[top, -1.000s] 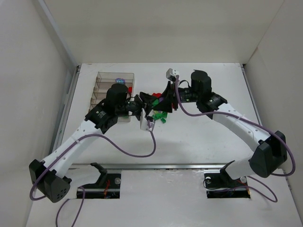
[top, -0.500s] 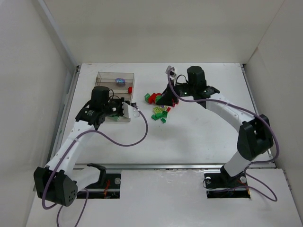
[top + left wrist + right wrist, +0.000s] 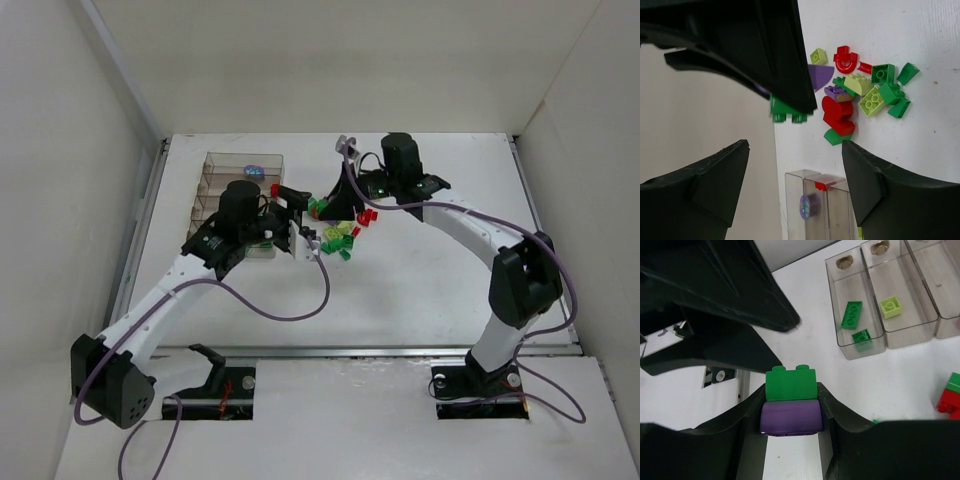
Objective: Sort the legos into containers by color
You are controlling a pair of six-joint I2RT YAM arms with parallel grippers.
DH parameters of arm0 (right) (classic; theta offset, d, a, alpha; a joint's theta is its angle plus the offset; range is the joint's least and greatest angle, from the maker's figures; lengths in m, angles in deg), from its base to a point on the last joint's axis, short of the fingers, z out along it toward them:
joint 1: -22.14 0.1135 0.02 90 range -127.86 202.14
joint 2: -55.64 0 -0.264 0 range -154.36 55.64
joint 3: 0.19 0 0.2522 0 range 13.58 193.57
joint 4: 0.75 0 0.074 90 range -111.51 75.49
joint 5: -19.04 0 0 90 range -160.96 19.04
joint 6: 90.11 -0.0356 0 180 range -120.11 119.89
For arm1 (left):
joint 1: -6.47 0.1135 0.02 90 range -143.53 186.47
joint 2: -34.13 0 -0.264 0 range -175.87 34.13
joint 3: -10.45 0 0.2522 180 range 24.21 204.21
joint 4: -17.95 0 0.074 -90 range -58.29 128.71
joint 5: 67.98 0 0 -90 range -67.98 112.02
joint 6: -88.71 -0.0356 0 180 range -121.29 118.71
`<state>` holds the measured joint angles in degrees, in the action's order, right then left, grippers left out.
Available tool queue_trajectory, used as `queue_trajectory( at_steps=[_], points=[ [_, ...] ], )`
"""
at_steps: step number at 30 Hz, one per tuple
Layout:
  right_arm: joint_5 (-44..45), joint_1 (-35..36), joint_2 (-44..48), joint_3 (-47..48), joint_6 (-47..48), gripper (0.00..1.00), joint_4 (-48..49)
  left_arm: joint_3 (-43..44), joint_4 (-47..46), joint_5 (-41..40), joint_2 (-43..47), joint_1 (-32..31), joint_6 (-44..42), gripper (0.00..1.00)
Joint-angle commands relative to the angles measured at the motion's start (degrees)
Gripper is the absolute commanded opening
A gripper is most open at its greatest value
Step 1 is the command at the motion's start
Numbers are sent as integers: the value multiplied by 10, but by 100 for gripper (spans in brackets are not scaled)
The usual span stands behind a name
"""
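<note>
My right gripper (image 3: pixel 790 401) is shut on a purple brick (image 3: pixel 790 416) with a green brick (image 3: pixel 790 384) stacked on it, held above the table beside the pile of loose legos (image 3: pixel 342 232). My left gripper (image 3: pixel 795 150) faces it, open with nothing between its fingers, between the pile and the clear tray (image 3: pixel 232 182). In the left wrist view the right gripper's finger (image 3: pixel 750 50) fills the top, with the held green brick (image 3: pixel 788 111) under it. The tray's compartments hold two green bricks (image 3: pixel 852 315), a lime brick (image 3: pixel 891 306), a red piece (image 3: pixel 824 186) and a purple piece (image 3: pixel 807 206).
Red, green, lime and purple bricks (image 3: pixel 860 90) lie scattered just right of the tray. White walls enclose the table on the left, back and right. Both arms cross close together over the middle of the table (image 3: pixel 420 300).
My left gripper has swung from over the tray back toward the pile and has opened. The right gripper has shifted a little left, still holding the stacked bricks.
</note>
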<state>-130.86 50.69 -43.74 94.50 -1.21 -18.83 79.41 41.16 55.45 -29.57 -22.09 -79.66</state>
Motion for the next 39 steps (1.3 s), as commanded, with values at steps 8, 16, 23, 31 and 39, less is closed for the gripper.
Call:
queue_trajectory(
  at_steps=[8, 16, 23, 31, 39],
  points=[
    [-14, 26, 46, 4, -1, 0, 18, 19, -63, 35, -29, -15, -53, 59],
    [-14, 39, 57, 4, -1, 0, 18, 13, -86, 40, -13, -20, -53, 43],
    [-9, 44, 74, -14, -1, 0, 18, 8, -99, 22, 7, -32, -39, 64],
    [8, 50, 108, -19, -1, 0, 18, -29, -120, 41, 60, -32, -42, 52],
    [2, 55, 125, -24, -1, 0, 18, -15, -96, 52, 55, -38, -56, 49]
  ],
)
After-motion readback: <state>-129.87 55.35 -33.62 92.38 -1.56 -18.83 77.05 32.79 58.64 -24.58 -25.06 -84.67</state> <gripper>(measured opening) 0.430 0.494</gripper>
